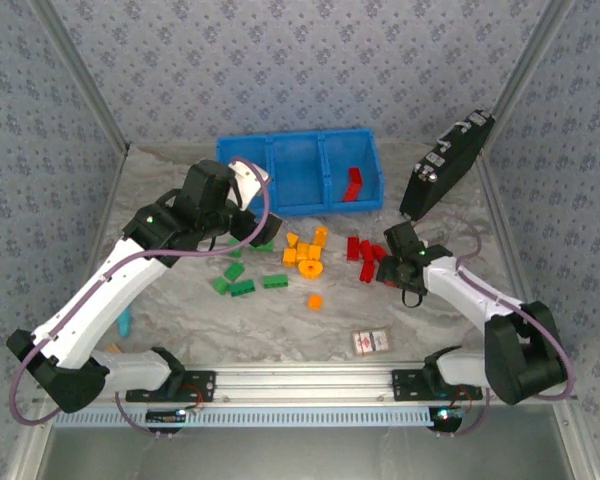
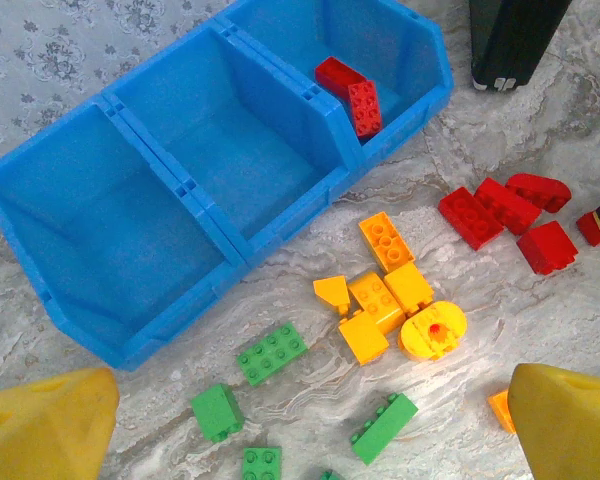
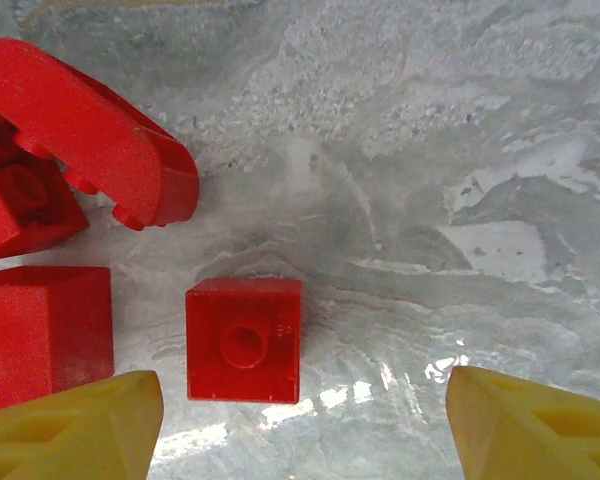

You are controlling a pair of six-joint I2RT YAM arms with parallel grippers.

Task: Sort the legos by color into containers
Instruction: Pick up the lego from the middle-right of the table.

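2 red legos [image 2: 363, 105] in tray's [image 2: 180, 185] rt compartment.

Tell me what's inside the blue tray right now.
Two red legos lie in one end compartment of the blue tray. The other two compartments look bare. Anything small beneath those red pieces would be hidden.
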